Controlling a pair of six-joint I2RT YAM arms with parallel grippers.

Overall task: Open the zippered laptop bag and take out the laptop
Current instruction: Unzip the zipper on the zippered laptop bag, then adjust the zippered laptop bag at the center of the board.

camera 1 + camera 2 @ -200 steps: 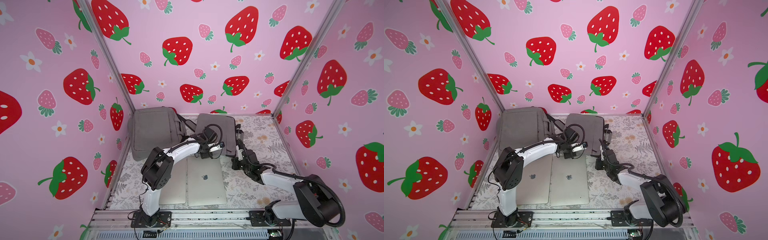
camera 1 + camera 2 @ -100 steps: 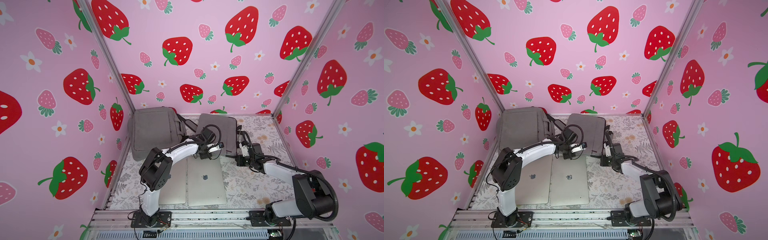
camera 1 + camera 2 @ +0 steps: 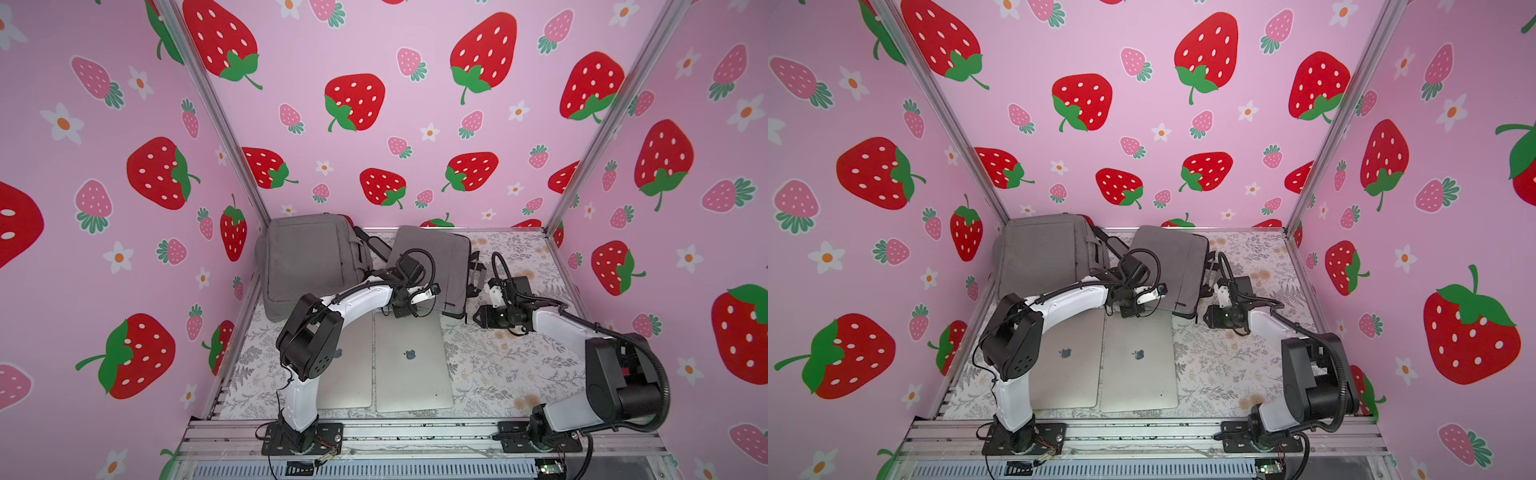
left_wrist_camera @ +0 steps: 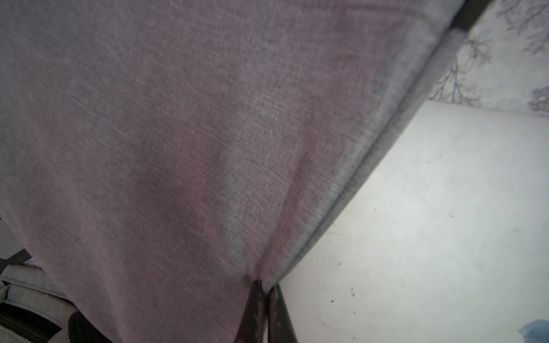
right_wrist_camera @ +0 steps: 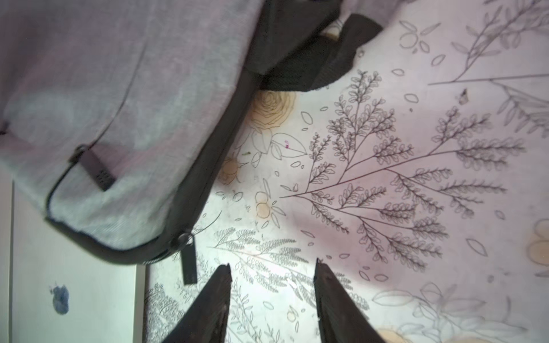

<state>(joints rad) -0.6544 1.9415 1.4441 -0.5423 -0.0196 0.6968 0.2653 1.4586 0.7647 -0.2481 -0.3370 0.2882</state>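
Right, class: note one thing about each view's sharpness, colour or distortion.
Left wrist view: laptop bag fabric fills the frame, soft and pink-tinged, laptop lid washed out; right wrist view: zipper pull soft, floral mat crisper; both top views: wide lens splays the corner post outward.

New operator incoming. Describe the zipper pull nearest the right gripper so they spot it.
Find the smaller grey laptop bag on the floral table. At its corner by the right gripper, one black zipper pull trails onto the table; the other pull lies on grey fabric.

Tablecloth (image 3: 507,365) right of the laptop bag (image 3: 440,257) is free; a laptop (image 3: 411,374) blocks its front.
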